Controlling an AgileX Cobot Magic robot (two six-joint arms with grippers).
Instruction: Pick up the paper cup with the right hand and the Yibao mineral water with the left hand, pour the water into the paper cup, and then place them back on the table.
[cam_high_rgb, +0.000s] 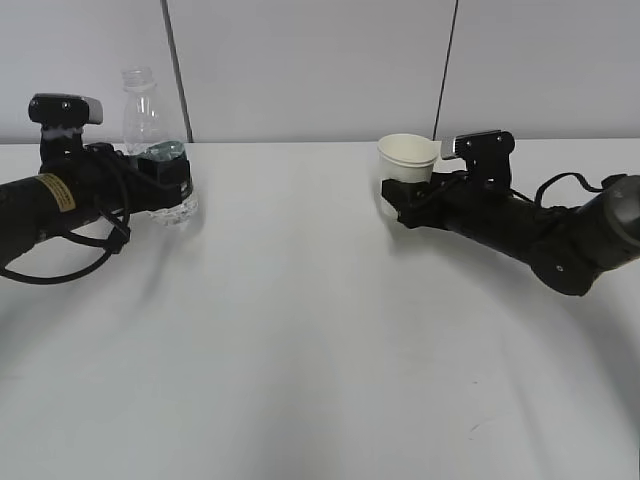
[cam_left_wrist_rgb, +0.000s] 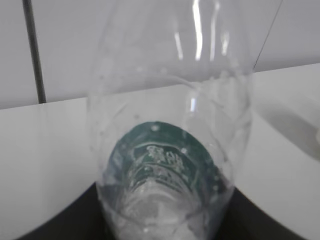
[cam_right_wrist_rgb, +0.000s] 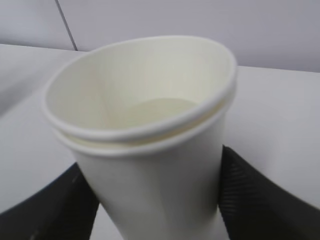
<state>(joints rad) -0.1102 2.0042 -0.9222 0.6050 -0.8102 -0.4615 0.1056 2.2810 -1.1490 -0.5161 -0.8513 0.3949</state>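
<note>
The Yibao mineral water bottle (cam_high_rgb: 140, 110) is about upright at the far left, capless, with its dark green label (cam_left_wrist_rgb: 160, 150) facing the left wrist camera. My left gripper (cam_high_rgb: 165, 185) is shut on its lower body, with black fingers (cam_left_wrist_rgb: 60, 222) on both sides. The cream-white paper cup (cam_high_rgb: 407, 155) is right of centre, tilted slightly. My right gripper (cam_high_rgb: 405, 192) is shut on its lower half, and black fingers (cam_right_wrist_rgb: 260, 200) press both sides of the cup (cam_right_wrist_rgb: 145, 125). The bottle is lifted off the table; the cup's base is hidden, so I cannot tell whether it touches the table (cam_high_rgb: 300, 330).
A pale wall with two dark vertical seams (cam_high_rgb: 175, 70) runs along the table's far edge. A black cable (cam_high_rgb: 70, 265) loops under the left arm. The two grippers are far apart, with white tabletop between them.
</note>
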